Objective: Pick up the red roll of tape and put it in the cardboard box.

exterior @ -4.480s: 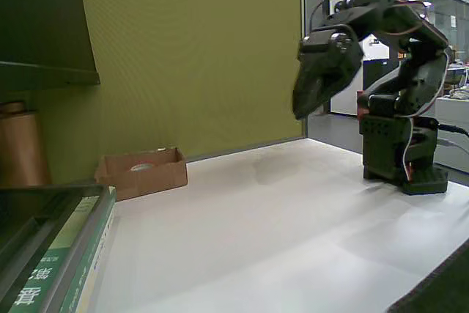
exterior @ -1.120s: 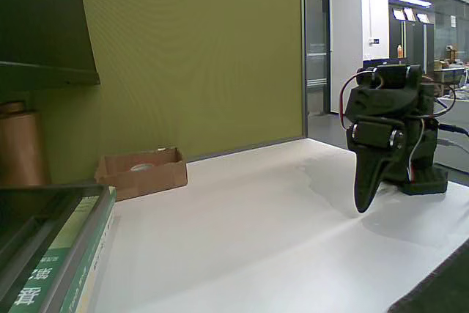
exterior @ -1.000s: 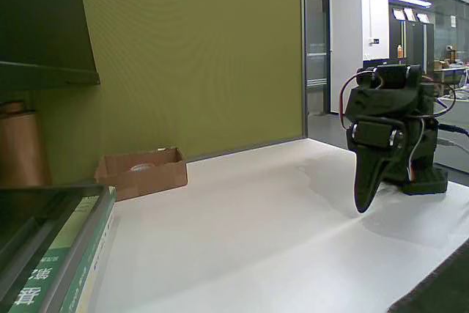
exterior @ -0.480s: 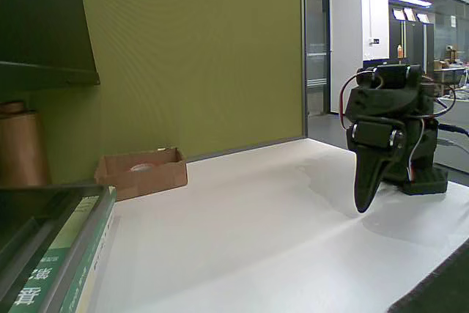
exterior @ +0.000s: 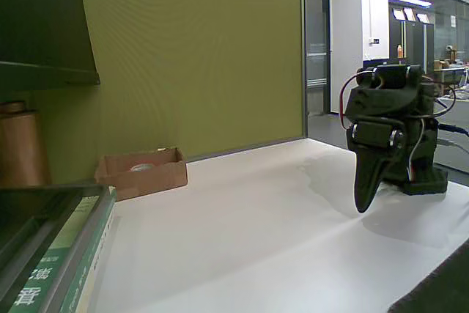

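In the fixed view the cardboard box (exterior: 146,177) sits on the white table against the green wall at the left. A small pale rounded shape (exterior: 141,168) peeks over its rim from inside. It is too small and washed out to tell whether it is the red roll of tape, and no red shows anywhere else except on the arm's wires. The dark arm is folded up at the right. Its gripper (exterior: 361,207) points down just above the table, far from the box, with its fingers together in one tapering wedge and nothing held.
A tall brown-copper cylinder (exterior: 20,148) stands on a dark shelf at the far left, with green-and-white books (exterior: 69,262) below it. The arm's base (exterior: 425,177) sits near the table's right edge. A dark object fills the lower right corner (exterior: 440,291).
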